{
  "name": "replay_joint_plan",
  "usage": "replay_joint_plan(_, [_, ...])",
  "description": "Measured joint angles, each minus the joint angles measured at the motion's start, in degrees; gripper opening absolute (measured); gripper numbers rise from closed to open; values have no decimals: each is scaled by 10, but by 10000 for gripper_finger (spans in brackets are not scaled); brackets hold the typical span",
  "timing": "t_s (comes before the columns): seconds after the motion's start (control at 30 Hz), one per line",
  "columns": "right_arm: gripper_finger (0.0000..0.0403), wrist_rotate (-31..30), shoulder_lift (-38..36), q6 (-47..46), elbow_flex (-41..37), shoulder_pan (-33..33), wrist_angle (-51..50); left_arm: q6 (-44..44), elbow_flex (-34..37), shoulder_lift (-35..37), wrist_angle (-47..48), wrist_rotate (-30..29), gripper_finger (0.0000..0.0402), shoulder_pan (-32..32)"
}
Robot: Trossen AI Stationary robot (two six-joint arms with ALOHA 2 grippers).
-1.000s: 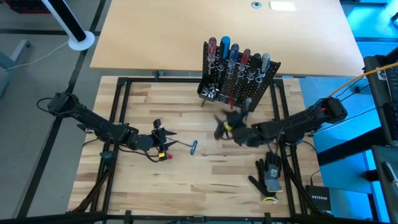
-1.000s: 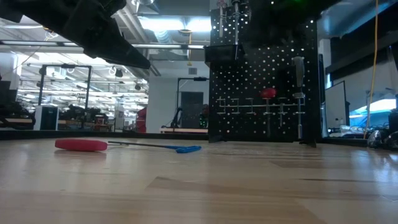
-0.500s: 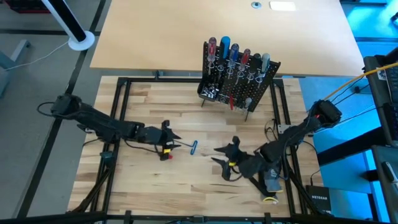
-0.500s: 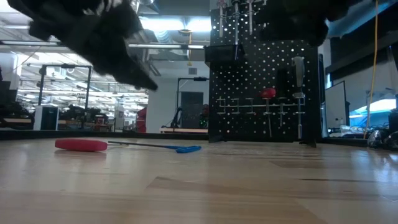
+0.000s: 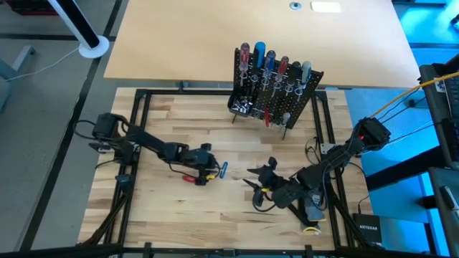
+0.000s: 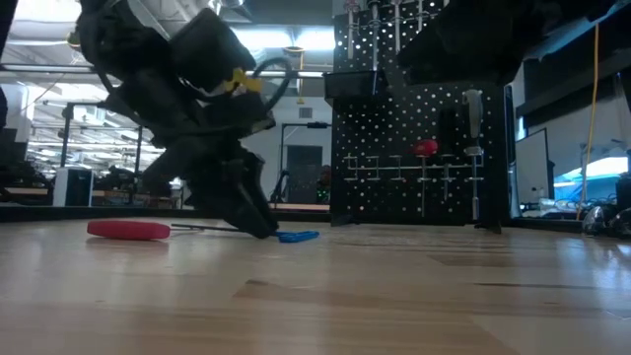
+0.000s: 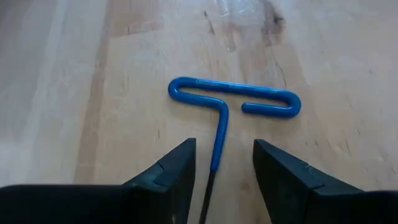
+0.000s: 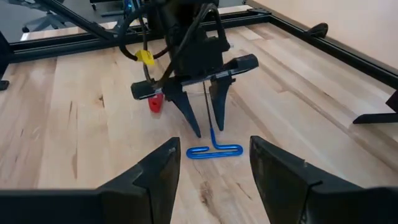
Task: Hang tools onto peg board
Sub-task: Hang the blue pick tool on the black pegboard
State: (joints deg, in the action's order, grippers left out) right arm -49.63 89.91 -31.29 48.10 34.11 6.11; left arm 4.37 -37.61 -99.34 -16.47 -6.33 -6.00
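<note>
A blue T-handled tool point(image 7: 233, 102) lies flat on the wooden table point(image 5: 179, 129), its thin dark shaft point(image 7: 214, 165) running back between my left gripper's fingers. My left gripper point(image 7: 224, 143) is open and slants down over it point(image 5: 210, 170), one fingertip on each side of the shaft without touching it point(image 8: 205, 127). A red-handled tool point(image 5: 188, 178) lies just behind that gripper. My right gripper point(image 5: 252, 188) hovers open to the right of the blue tool, facing it point(image 8: 214, 144). The peg board point(image 5: 276, 86) stands at the far side with several tools hung in its rings.
A black-and-grey glove point(image 5: 312, 204) lies near the right front corner, under my right arm. A black frame rail point(image 5: 140, 115) borders the work area. Bare wood lies between the blue tool and the peg board.
My left gripper has swung toward the table's right and come down, tipping nose-down, until its fingers straddle the blue tool's shaft. My right gripper has drawn back from the peg board toward the near edge, then held still. Neither tool has moved.
</note>
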Motion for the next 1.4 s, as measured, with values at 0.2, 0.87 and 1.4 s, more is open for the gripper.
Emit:
replay_joint_plan(0.2, [193, 1, 0, 0, 0, 0, 0, -10, -9, -10, 14, 9, 150, 14])
replay_joint_plan(0.87, [193, -8, 0, 1, 0, 0, 0, 1, -5, -41, 17, 165, 7, 86])
replay_joint_plan(1.4, [193, -8, 0, 0, 0, 0, 2, 35, -1, 67, 28, 42, 1, 10])
